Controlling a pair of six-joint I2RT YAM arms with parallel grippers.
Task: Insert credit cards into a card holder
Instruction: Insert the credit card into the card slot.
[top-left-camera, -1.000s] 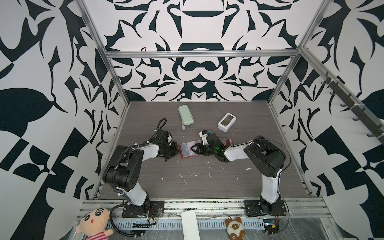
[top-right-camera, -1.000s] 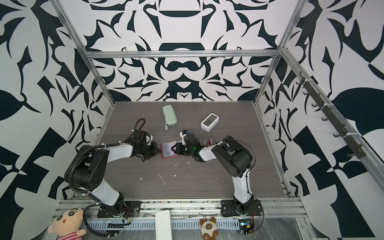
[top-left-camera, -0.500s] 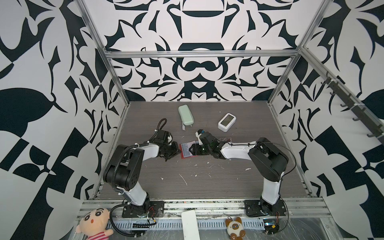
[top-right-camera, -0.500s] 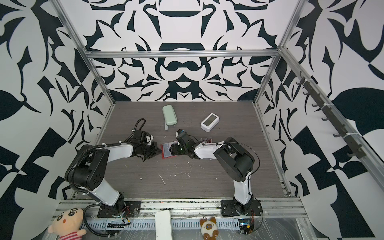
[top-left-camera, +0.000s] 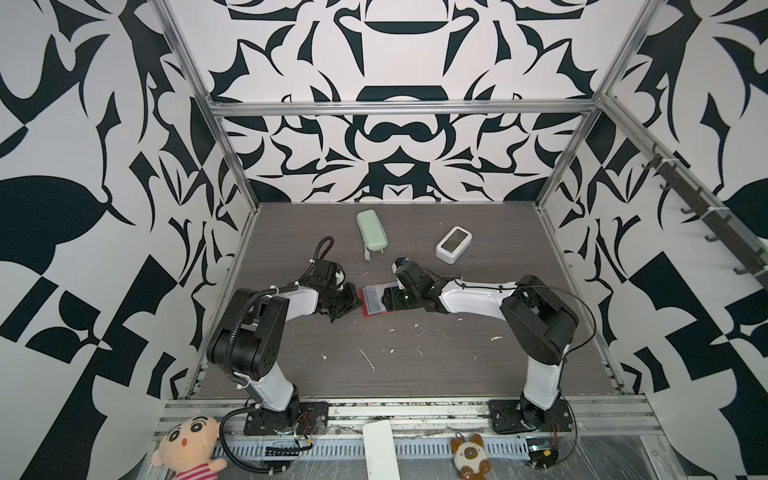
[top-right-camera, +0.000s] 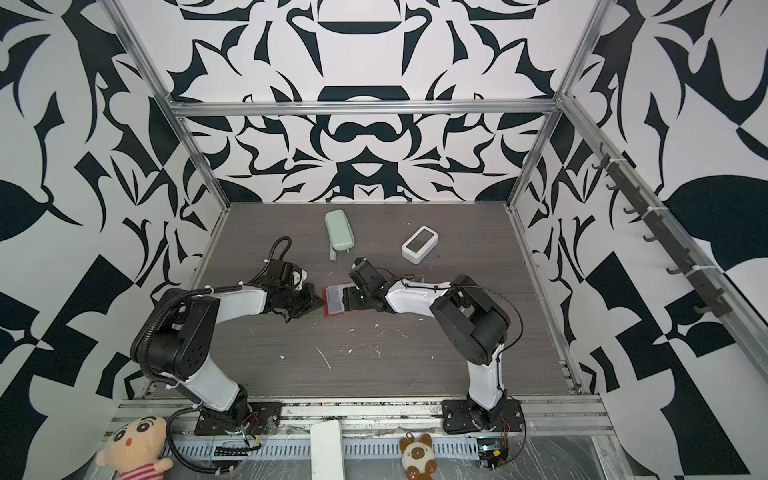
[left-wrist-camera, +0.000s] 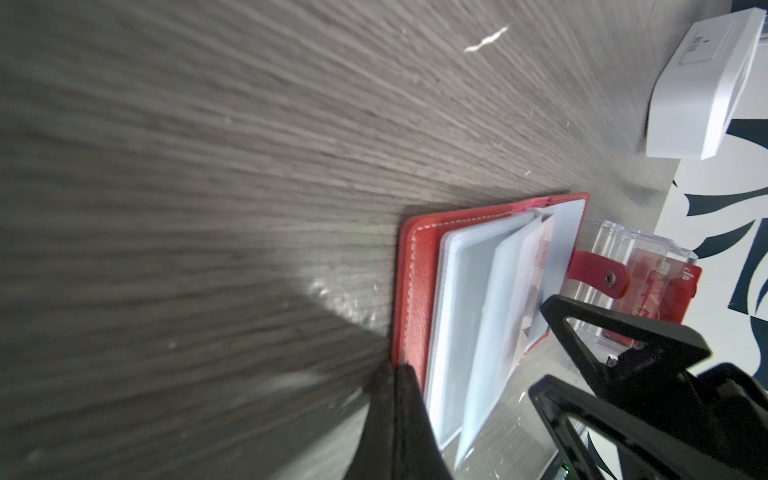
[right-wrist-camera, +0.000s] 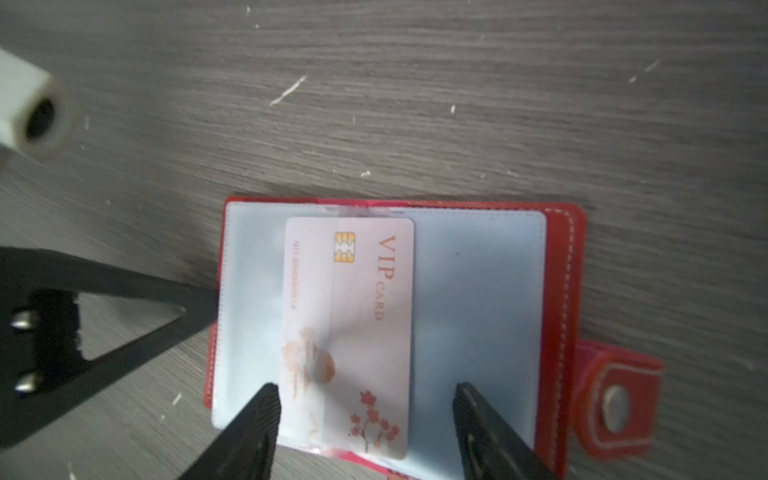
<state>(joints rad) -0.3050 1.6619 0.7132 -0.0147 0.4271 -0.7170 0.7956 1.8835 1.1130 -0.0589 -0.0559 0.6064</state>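
- At mid-table (top-left-camera: 415, 365), one card holder (top-left-camera: 372, 301) lies open between the two grippers, its clear pages facing up.
- One whitish-pink VIP card (right-wrist-camera: 349, 316) lies on those pages. Part of it looks tucked under a sleeve.
- One red card (left-wrist-camera: 660, 291) stands in one clear stand (left-wrist-camera: 615, 241) just beyond the holder.
- Farther back sit one mint-green case (top-left-camera: 371, 230) and one white box with a screen (top-left-camera: 454, 244), well apart.
- The left gripper (left-wrist-camera: 392, 374) has its jaws pressed together, its tip at the holder's red edge. Whether it pinches the cover, I cannot tell.
- The right gripper (right-wrist-camera: 365, 415) hangs over the card with its jaws spread to either side of it, gripping nothing.
- A second ago, the right gripper was already over the pages. It has since turned and opened its jaws wider, and the left arm has stayed put.
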